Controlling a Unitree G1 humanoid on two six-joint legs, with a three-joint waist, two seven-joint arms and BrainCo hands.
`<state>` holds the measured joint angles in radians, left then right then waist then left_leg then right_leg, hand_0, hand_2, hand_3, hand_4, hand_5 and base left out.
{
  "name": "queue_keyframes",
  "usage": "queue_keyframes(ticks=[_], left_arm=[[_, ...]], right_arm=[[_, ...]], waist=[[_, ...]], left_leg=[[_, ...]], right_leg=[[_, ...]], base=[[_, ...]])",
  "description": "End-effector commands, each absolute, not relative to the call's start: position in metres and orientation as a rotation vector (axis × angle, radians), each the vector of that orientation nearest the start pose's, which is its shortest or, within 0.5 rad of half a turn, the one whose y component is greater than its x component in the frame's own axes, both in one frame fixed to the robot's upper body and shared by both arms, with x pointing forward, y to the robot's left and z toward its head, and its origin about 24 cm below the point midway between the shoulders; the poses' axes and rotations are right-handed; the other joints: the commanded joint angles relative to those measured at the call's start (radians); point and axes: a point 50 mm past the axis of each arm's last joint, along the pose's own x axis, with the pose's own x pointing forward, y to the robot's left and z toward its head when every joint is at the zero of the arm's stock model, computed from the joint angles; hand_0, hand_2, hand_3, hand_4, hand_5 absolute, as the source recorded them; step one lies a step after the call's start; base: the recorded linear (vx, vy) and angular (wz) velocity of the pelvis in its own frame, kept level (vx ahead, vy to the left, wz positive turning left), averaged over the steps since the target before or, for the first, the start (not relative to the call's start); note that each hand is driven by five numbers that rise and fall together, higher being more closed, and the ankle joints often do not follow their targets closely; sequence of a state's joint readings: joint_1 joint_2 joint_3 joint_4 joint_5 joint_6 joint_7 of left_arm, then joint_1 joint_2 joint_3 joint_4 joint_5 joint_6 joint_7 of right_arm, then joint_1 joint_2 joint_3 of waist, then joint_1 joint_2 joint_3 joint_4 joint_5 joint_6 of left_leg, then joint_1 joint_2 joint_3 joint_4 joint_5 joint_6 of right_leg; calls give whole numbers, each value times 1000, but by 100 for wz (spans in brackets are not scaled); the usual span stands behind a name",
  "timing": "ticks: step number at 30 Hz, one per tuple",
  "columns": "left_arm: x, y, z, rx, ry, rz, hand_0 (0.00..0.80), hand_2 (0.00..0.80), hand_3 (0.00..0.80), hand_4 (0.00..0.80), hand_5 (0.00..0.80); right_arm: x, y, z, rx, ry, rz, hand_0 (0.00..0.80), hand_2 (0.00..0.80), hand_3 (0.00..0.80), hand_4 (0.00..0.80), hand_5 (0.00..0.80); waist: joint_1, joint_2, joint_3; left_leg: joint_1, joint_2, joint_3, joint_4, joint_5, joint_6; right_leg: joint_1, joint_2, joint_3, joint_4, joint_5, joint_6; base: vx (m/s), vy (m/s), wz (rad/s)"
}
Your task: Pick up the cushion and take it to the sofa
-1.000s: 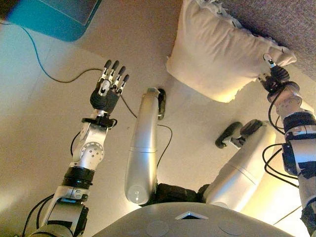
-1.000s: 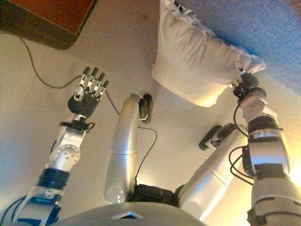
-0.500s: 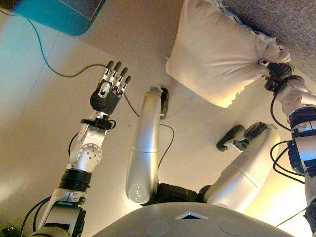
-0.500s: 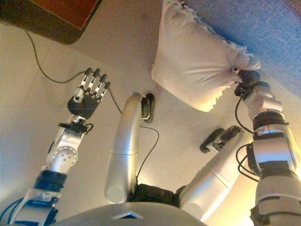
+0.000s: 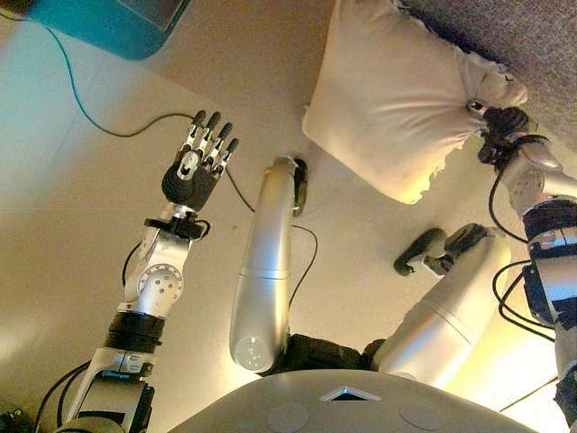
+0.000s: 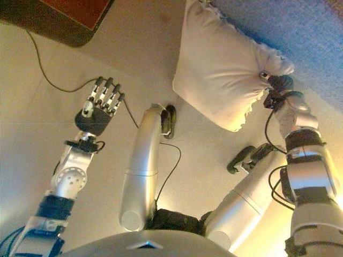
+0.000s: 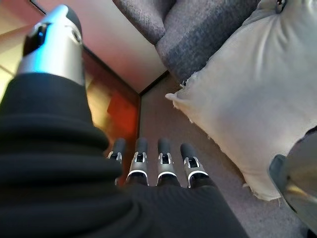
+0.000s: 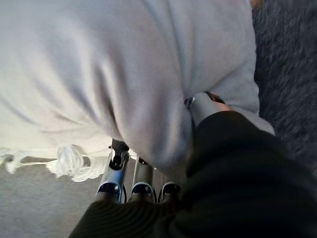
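Two eye views show the right hand point(image 5: 499, 126) pinching the cream cushion point(image 5: 397, 99) by its corner, the cushion resting on the floor point(image 5: 81, 162) against the grey sofa point(image 5: 532, 45). Left wrist view: the left hand point(image 7: 158, 168) is idle, fingers straight. Right wrist view: cloth bunches between thumb and fingers. Best to keep that pinch firm while lifting. A teal box point(image 5: 99, 27) sits well apart; nothing blocks the way.

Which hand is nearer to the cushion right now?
The right. The right hand is pinching a corner of the cushion, fabric bunched between thumb and fingers. The left hand hangs open over the floor, well apart from the cushion on its other side.
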<state>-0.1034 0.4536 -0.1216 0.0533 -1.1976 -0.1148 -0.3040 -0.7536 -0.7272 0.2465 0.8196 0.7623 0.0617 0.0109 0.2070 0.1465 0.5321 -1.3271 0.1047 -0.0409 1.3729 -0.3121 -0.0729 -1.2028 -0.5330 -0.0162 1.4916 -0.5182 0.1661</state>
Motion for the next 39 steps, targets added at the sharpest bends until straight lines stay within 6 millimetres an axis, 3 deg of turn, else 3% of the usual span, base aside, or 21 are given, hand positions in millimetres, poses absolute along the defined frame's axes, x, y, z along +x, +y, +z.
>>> queue_keyframes(ticks=[1,5,8,10,15,19,20,22,26,31,34,39], left_arm=[[267,213,107,-742,-326,-325,0,0,0,0,0],[273,211,110,-736,-340,-307,0,0,0,0,0],[277,209,111,-734,-324,-304,0,0,0,0,0],[279,206,108,-725,-290,-307,0,0,0,0,0],[282,202,97,-668,-201,-293,0,0,0,0,0],[283,202,95,-571,-173,-293,0,0,0,0,0],[282,202,95,-532,-164,-293,0,0,0,0,0],[280,202,93,-512,-135,-284,0,0,0,0,0],[278,203,83,-500,-74,-272,0,0,0,0,0],[261,208,54,-525,34,-208,0,0,0,0,0],[253,207,40,-504,92,-200,0,0,0,0,0],[241,206,18,-514,186,-178,0,0,0,0,0]], right_arm=[[370,-275,190,6,-224,-120,800,800,800,800,800],[363,-259,195,-65,-305,-97,800,800,800,800,800],[358,-261,190,-197,-285,-146,800,800,800,800,800],[357,-261,192,-256,-291,-150,800,800,800,800,800],[353,-261,193,-209,-297,-168,800,800,800,800,800],[350,-259,183,-225,-285,-239,800,800,800,800,800],[348,-258,182,-258,-286,-246,800,800,800,800,800],[343,-251,174,-302,-278,-229,800,800,800,800,800],[335,-240,156,-286,-265,-204,800,800,800,800,800],[314,-246,126,-198,-191,-157,800,800,800,800,800],[307,-249,106,-140,-110,-135,800,800,800,800,800],[304,-253,96,-115,-59,-116,800,800,800,800,800]], waist=[[-23,-18,-43],[-35,-44,-65],[-37,-67,-86],[-33,-83,-99],[-20,-138,-130],[-15,-170,-150],[-16,-180,-158],[-14,-200,-181],[-17,-228,-222],[-33,-247,-334],[-36,-249,-399],[-43,-247,-462]], left_leg=[[155,28,35,-173,13,-16],[255,44,42,-335,68,-15],[335,45,39,-449,109,-14],[392,38,33,-526,133,-13],[521,23,40,-696,184,-9],[615,8,37,-821,224,-6],[641,-4,38,-877,269,4],[713,-21,37,-959,290,10],[838,-34,38,-1090,321,12],[1046,-34,56,-1251,342,12],[1129,-33,70,-1297,338,19],[1237,-33,90,-1341,322,27]], right_leg=[[89,58,-15,-202,190,-82],[185,65,-53,-349,256,-72],[271,70,-83,-470,312,-62],[335,73,-106,-552,345,-56],[506,92,-185,-769,427,-34],[624,115,-224,-917,477,-16],[662,120,-245,-992,524,-19],[755,137,-261,-1100,554,-3],[898,169,-281,-1240,591,19],[1088,206,-286,-1402,634,41],[1145,205,-290,-1428,653,51],[1209,197,-295,-1427,682,63]], base=[[-49,11,-24],[-18,6,-20],[8,-32,-17],[31,-59,-13],[56,-124,-2],[19,-83,-5],[-16,-76,-16],[42,-83,-17],[106,-69,-14],[216,-11,7],[231,38,8],[202,49,-3]])
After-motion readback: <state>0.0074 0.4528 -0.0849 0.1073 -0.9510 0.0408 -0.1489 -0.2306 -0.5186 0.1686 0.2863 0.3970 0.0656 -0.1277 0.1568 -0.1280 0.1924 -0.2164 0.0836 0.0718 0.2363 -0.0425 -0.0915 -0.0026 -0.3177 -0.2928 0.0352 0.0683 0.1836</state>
